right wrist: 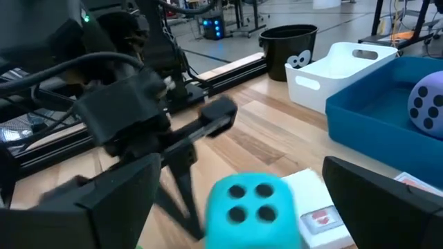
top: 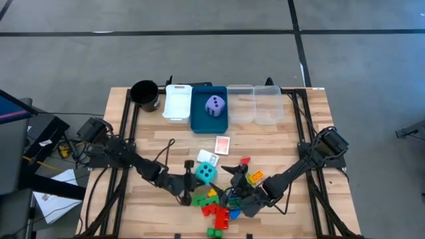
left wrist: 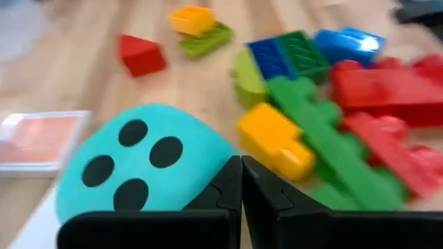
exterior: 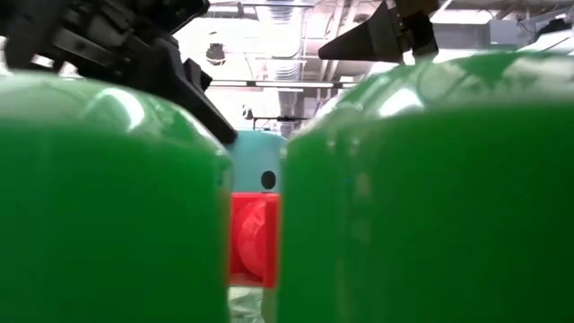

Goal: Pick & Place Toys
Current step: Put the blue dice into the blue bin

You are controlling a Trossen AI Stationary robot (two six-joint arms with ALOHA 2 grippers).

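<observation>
Toys are lying in the lower centre of the high view: the cyan die [top: 206, 174] beside a heap of plastic bricks [top: 222, 202], with two card packs [top: 222, 145] just above and the lavender die [top: 214, 105] already sitting in the blue tray [top: 199, 119] at upper centre. The left gripper [top: 189, 189] is hovering just left of the cyan die [left wrist: 142, 162], its fingers [left wrist: 214, 197] pressed together and holding nothing. The right gripper [top: 247, 194] is waiting over the brick heap with fingers spread wide and empty. To grasp well, the left fingers should be parting first, then straddling the soft die squarely, clear of the yellow brick [left wrist: 273, 142] nearby.
</observation>
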